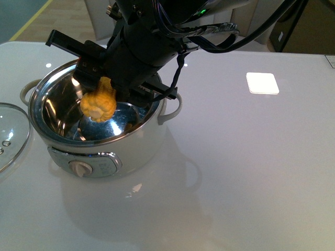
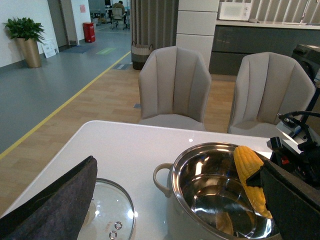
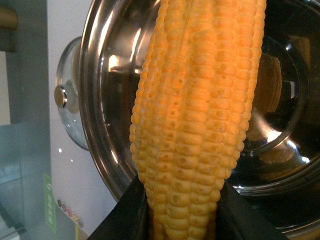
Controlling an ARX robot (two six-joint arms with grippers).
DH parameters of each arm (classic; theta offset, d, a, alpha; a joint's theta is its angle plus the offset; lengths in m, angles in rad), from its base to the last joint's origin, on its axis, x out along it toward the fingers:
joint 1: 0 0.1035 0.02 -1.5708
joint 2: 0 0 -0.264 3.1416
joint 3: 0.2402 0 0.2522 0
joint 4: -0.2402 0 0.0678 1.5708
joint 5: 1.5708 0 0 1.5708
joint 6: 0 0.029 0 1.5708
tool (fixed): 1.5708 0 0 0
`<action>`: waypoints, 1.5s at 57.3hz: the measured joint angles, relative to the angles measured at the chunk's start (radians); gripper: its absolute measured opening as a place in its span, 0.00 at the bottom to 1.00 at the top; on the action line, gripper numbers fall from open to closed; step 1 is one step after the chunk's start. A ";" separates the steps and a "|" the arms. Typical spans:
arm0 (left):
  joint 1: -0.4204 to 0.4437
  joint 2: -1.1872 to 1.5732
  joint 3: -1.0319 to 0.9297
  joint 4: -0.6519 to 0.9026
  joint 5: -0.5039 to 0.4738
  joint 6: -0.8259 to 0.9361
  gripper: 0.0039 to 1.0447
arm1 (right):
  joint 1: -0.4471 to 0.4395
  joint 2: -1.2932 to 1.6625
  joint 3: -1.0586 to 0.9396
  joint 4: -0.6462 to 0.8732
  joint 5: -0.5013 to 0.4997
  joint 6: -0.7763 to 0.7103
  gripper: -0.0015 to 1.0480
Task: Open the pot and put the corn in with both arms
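Yellow-orange corn (image 1: 99, 104), husked, with tight bumpy rows of rounded kernels and a knobbly end pointing down – clamped at its upper end in the right gripper (image 1: 104, 83), hanging tilted over the open pot (image 1: 131, 146), inside the rim near the middle of the bowl. In the right wrist view, glossy, slightly dimpled kernels on the corn (image 3: 197, 115), black jaws pinching the cob from both sides. Cream-white pot body, round, with mirror-bright steel interior reflecting the cob, two loop handles at 3 and 9 o'clock, a round dial (image 1: 80, 168) on the front panel at 6 o'clock. Glass lid (image 1: 9, 133) with steel rim lying flat on the glossy white surface (image 1: 251, 157), at 9 o'clock from the pot, just beside it. Left gripper (image 2: 165, 200) – dark felt-like pads at the edges of the left wrist view, spread wide, holding nothing
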 joint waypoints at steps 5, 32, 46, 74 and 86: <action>0.000 0.000 0.000 0.000 0.000 0.000 0.93 | 0.000 0.000 0.000 -0.007 0.000 -0.012 0.47; 0.000 0.000 0.000 0.000 0.000 0.000 0.93 | -0.043 -0.029 -0.036 0.042 -0.014 0.010 0.91; 0.000 0.000 0.000 0.000 0.000 0.000 0.93 | -0.179 -0.202 -0.154 0.183 0.000 0.049 0.91; 0.000 0.000 0.000 0.000 0.000 0.000 0.93 | -0.659 -0.880 -0.747 0.319 0.019 -0.431 0.91; 0.000 0.000 0.000 0.000 0.000 0.000 0.93 | -0.692 -1.208 -1.050 0.624 0.206 -0.657 0.71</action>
